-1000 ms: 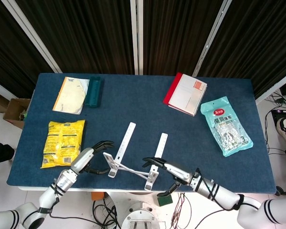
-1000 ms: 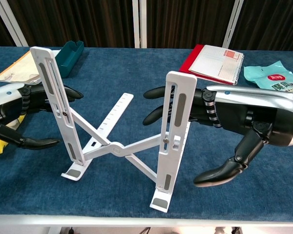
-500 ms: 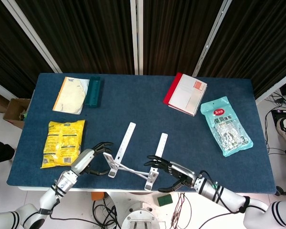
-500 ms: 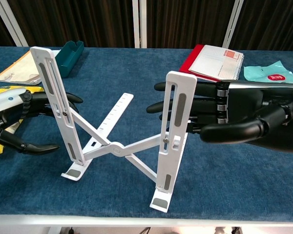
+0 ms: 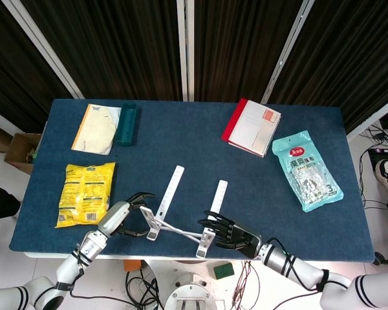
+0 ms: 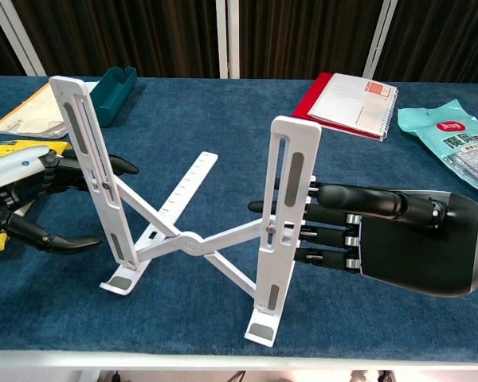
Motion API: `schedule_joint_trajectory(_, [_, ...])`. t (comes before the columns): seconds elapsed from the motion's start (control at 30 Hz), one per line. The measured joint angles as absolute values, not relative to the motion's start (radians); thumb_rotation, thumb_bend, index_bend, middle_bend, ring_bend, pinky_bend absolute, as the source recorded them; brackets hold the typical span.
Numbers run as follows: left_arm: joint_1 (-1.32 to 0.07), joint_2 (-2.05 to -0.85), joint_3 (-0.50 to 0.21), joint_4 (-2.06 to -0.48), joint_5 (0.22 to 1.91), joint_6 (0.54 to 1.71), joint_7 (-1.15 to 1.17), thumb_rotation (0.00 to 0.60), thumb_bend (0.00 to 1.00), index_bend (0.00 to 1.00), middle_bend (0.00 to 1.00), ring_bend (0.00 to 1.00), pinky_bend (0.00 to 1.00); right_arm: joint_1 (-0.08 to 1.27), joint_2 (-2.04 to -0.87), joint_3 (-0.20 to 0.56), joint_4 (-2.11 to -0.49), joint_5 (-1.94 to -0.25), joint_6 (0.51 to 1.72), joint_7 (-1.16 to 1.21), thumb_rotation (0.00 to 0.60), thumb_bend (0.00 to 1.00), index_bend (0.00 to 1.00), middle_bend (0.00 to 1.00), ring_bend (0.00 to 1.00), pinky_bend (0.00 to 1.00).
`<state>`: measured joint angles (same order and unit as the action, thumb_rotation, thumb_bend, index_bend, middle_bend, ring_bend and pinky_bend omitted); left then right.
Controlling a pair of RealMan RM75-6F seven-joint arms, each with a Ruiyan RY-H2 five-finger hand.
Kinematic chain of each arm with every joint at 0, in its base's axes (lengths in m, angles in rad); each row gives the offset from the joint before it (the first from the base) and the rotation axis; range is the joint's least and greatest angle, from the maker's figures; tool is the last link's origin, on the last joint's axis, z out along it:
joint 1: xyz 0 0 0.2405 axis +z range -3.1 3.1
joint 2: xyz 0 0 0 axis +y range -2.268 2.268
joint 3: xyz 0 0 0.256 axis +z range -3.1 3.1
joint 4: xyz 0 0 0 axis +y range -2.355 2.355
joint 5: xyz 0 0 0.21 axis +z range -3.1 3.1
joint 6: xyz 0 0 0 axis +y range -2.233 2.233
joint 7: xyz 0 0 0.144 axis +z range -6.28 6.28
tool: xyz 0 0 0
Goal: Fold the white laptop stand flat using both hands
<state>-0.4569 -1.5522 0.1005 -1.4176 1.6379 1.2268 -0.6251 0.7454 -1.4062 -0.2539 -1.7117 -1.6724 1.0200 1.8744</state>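
White slotted plastic laptop stand (image 6: 195, 239) stands unfolded at the blue tabletop's (image 5: 200, 155) near edge, bare cloth behind it. Left robot hand (image 6: 32, 195) cups its left upright, fingers spread, holding nothing. Right robot hand (image 6: 398, 239), fingers straight, reaches behind the right upright; contact unclear.

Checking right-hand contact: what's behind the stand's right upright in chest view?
Behind the laptop stand's right upright, the right hand has its fingers extended toward it, and blue table shows beyond. The upright covers most fingertips, so contact cannot be confirmed.
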Motion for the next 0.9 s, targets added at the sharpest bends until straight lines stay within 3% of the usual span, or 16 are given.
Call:
schedule_joint_trajectory(0.77, [-0.458, -1.550, 0.100, -1.421, 1.648, 1.220, -0.629, 0.600, 0.20, 0.49, 0.16, 0.10, 0.24, 0.722, -1.460, -0.267, -1.683, -1.677, 0.984, 1.911, 0.600, 0.18, 0.00, 0.14, 0.00, 0.04])
schedule_joint_trajectory(0.9, [-0.455, -1.549, 0.098, -1.420, 1.651, 1.231, -0.629, 0.600, 0.20, 0.38, 0.15, 0.10, 0.23, 0.717, -1.461, -0.266, -1.676, -1.682, 0.990, 1.866, 0.600, 0.18, 0.00, 0.14, 0.00, 0.04])
